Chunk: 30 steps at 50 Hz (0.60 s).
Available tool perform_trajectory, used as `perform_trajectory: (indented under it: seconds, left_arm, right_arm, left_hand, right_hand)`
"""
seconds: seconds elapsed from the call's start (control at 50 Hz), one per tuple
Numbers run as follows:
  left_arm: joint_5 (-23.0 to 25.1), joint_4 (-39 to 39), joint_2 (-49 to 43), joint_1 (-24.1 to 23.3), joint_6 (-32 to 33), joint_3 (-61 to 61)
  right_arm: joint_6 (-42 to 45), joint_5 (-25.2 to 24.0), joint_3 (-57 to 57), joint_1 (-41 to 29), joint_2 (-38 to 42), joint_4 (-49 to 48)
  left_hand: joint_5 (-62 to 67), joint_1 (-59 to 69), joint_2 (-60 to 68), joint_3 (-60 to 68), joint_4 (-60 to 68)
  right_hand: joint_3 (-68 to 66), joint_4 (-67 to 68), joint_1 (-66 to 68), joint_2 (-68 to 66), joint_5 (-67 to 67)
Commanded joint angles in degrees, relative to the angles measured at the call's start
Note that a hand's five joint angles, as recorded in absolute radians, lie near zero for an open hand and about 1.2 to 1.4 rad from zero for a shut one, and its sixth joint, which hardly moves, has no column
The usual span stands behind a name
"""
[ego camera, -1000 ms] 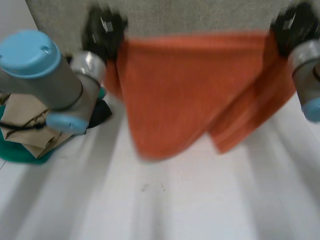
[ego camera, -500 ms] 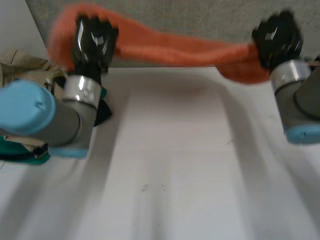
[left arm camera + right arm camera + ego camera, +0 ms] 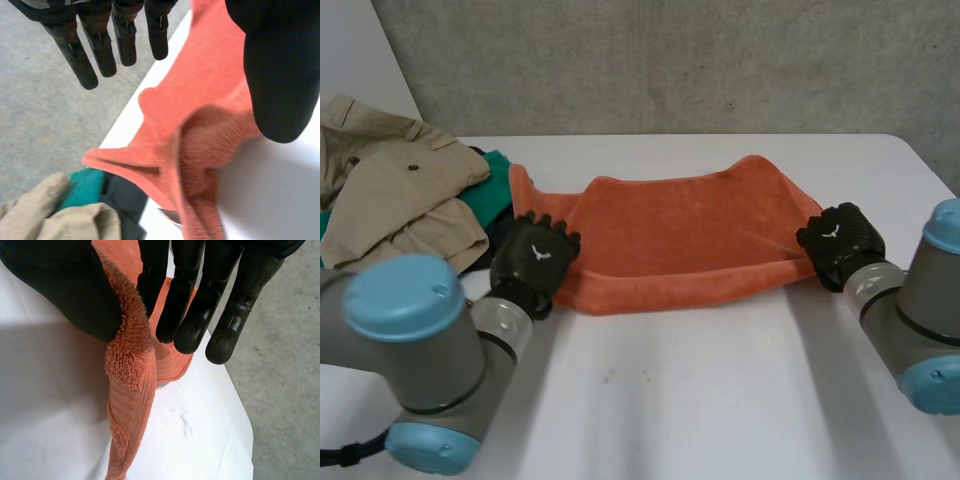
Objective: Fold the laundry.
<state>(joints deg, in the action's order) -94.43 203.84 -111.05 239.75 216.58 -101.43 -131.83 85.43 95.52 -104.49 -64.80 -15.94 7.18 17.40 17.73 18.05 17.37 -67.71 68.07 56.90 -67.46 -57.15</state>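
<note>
The orange towel (image 3: 690, 232) appeared light and limp, best taken at its corners. The left hand (image 3: 535, 258) rested released at one corner; the right hand (image 3: 840, 240) pinched the opposite edge.

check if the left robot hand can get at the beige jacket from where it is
Probably yes. The left robot hand sits open at the left end of the orange towel, holding nothing, and the beige jacket lies close beside it on top of the clothes pile, uncovered.

A robot lab or test room is being suggested by the plain white tabletop (image 3: 720, 400) and the bare concrete wall (image 3: 720, 60) behind it.
</note>
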Motion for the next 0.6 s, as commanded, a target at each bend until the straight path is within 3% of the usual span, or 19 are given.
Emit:
perform_trajectory:
  seconds: [0.02,0.1,0.26,0.44,0.6]
  left_arm:
    - [0.9,-1.8,7.9,3.9,-8.6,0.7]
    - [2.3,-3.2,7.9,6.6,-12.2,1.1]
    - [4.9,-14.0,3.6,11.7,-16.4,3.4]
    - [5.0,-17.5,-3.2,12.8,-17.8,8.8]
    - [5.0,-18.1,-9.0,12.1,-17.2,12.1]
  right_arm:
    - [-0.2,-1.8,3.1,1.8,-2.1,-0.1]
    - [-1.7,-1.8,3.3,2.8,-2.1,0.0]
    - [-8.3,-1.8,1.3,4.6,-2.1,2.0]
    - [-8.9,-1.8,1.2,4.6,-2.1,3.2]
    - [-8.8,-1.6,1.2,4.7,-2.1,3.4]
  left_hand:
    - [-2.8,-3.0,-3.3,-3.6,-3.0]
    - [-1.6,-1.8,-2.1,-2.5,-1.8]
    - [3.6,3.4,3.1,2.8,3.4]
    - [7.5,7.3,6.9,6.6,7.3]
    - [27.1,26.9,26.6,26.3,26.9]
  right_hand:
    - [-12.3,11.9,23.1,-12.5,-12.8]
    - [-12.3,11.9,23.1,-12.5,-12.8]
    - [-12.3,11.9,23.1,-12.5,-12.8]
    - [-12.3,11.9,23.1,-12.5,-12.8]
    - [-12.3,11.9,23.1,-12.5,-12.8]
